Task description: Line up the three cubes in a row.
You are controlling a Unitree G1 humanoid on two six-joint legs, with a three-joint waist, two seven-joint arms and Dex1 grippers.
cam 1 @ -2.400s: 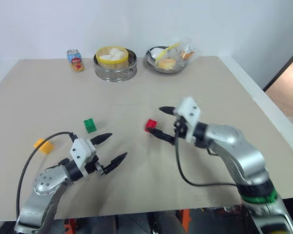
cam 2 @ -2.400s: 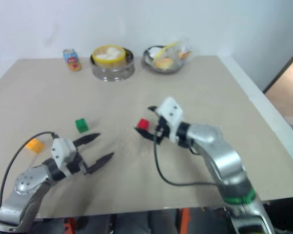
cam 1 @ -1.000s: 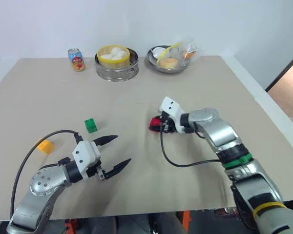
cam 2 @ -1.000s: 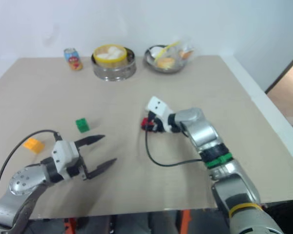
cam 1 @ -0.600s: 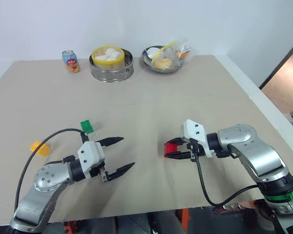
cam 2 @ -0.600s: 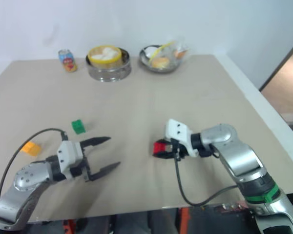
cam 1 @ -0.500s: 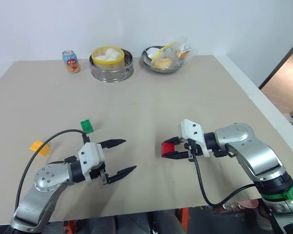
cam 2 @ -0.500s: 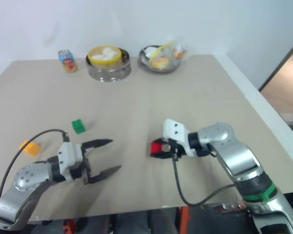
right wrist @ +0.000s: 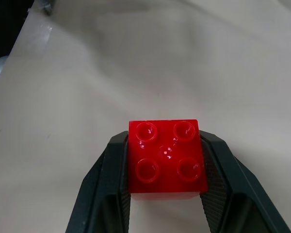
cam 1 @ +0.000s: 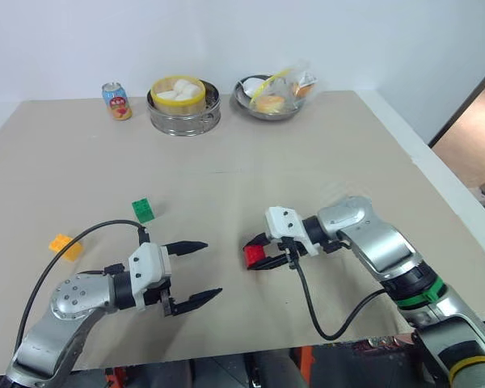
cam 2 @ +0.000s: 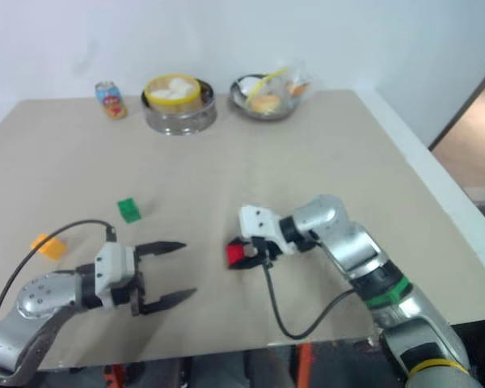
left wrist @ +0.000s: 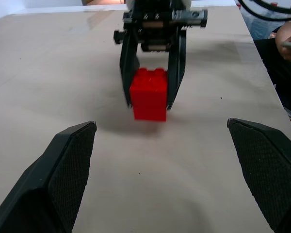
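Here the right hand [cam 1: 257, 252] is clamped on the red cube [cam 1: 253, 256], held just above the tabletop [cam 1: 307, 145], apparently to carry it toward the other two. The left hand [cam 1: 196, 272] hovers nearby, fingers wide apart and empty. Three cubes in all: red gripped, green cube [cam 1: 143, 210] and orange cube [cam 1: 64, 245] lying apart at the left.

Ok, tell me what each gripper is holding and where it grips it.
The right gripper holds the red cube, its two fingers clamped on opposite side faces, studs up. The left gripper is open and holds nothing.
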